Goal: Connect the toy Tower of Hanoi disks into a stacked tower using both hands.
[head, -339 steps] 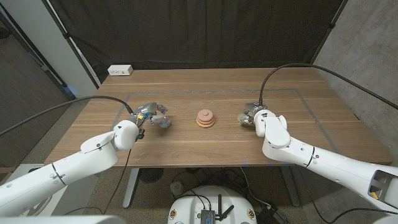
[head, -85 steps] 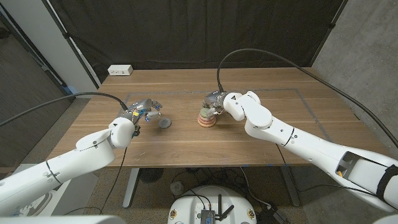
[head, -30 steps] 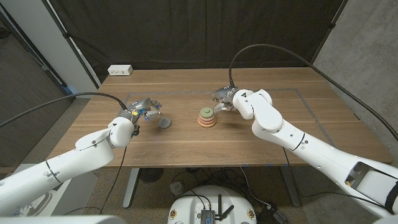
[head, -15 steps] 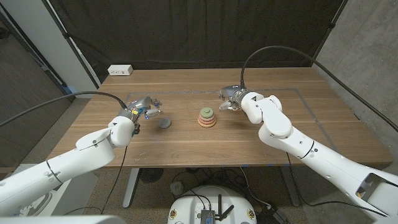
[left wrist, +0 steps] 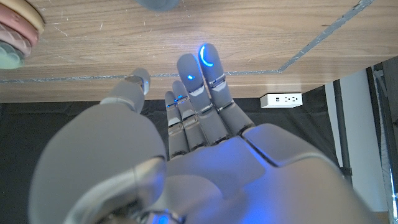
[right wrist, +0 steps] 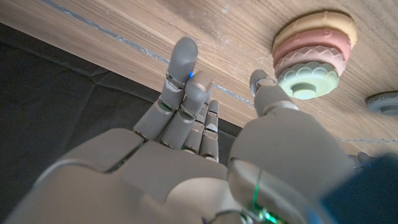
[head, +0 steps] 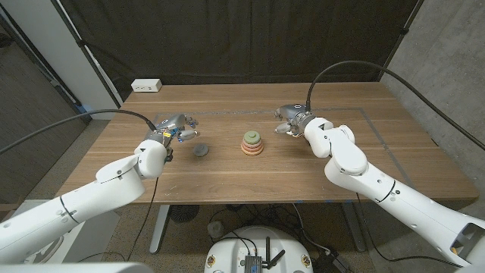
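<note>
1. The tower stands mid-surface, four disks deep: tan base, two pink in the middle, green top. The grey disk lies loose to its left, well apart from it, and I judge it is the piece left to add.
2. My left hand hovers just behind the grey disk, fingers straight, close together, holding nothing. This hand should take the disk.
3. I should come down over it, pinch it across the rim with thumb against fingers, and keep it level.
4. My right hand sits right of the tower, near but apart, fingers loosely extended and empty. It should steady the tan base while the left seats the disk.
5. Centre the disk over the green top before pressing, or the tower may slide on the surface.
</note>
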